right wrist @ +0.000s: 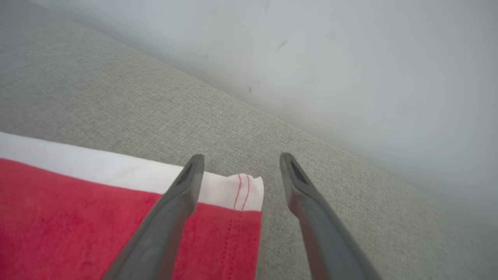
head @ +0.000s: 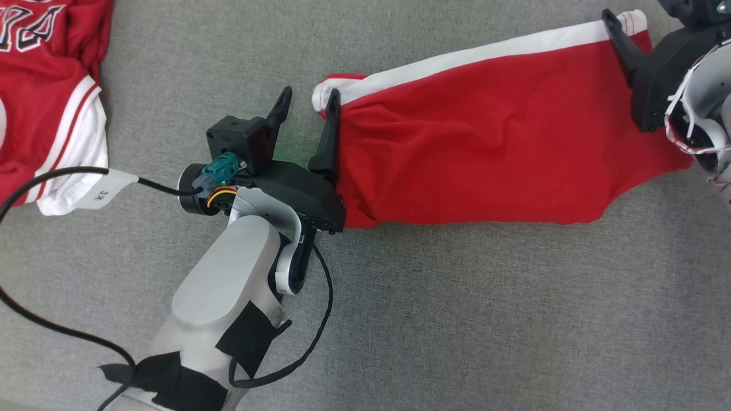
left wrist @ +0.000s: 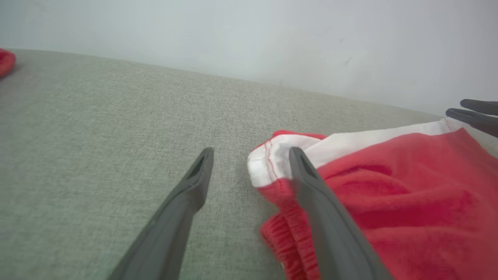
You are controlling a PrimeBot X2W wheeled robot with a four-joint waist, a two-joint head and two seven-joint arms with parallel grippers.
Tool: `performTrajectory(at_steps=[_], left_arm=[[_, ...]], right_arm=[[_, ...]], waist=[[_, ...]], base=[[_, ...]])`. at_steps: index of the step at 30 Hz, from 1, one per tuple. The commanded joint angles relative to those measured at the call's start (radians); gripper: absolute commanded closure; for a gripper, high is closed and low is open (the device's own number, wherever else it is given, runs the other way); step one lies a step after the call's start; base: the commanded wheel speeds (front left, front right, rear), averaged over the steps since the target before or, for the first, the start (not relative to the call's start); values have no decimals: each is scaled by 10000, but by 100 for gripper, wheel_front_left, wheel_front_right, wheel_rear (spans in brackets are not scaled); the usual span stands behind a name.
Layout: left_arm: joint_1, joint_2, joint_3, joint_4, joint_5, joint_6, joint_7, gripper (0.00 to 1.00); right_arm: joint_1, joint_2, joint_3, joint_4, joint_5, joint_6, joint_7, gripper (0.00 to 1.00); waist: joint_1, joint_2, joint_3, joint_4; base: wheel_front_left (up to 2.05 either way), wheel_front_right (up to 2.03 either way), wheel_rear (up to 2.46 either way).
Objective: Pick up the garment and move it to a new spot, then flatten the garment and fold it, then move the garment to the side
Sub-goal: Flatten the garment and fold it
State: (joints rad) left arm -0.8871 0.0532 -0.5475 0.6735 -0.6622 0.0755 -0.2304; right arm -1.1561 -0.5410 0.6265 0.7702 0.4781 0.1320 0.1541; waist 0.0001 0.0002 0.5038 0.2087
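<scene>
The garment is laid out flat on the grey woven surface, in the upper right part of the head view. It is red, and a white stripe runs along its far edge. Its gathered elastic end is turned toward the left hand, and its stitched hem corner toward the right hand.

The left hand is positioned at the elastic end of the garment. Its jaws are spread apart and nothing is grasped. One finger is placed over the edge of the cloth; the other finger is placed over bare surface just beside it. Contact between the finger and the cloth cannot be determined.

The right hand is positioned at the opposite end. Its jaws are likewise spread apart and nothing is grasped. One finger is seen over the white stripe at the hem corner; the other is seen over bare surface beyond the hem.

A second red garment with white trim and lettering is located at the upper left, well apart from the first. A black cable with a white label is routed to the left wrist. Black tape is applied to the pale forearm. A pale wall is visible behind the surface.
</scene>
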Motion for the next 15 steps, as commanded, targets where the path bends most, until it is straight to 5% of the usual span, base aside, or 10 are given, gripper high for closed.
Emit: performTrajectory(at_steps=[1,9,15], left_arm=[[-83,-23,7,11,80,-10,-91,0],[1106,709,713,-1743,1277,518,-350,0],[3426,1241,1575,-4283,2280,108,-351,0]], right_arm=[[-196,44,-78,135,102,-26,27,0],[-82,147,-457,866,229,-26,71,0],[381,400,-1316,1776,776,-26,1128,0]], waist=[[-1,-2,-88,-8],[-1,-2,-809,-189],[-1,-2,-1473,-178]], base=[[0,0,0],[0,0,0],[0,0,0]])
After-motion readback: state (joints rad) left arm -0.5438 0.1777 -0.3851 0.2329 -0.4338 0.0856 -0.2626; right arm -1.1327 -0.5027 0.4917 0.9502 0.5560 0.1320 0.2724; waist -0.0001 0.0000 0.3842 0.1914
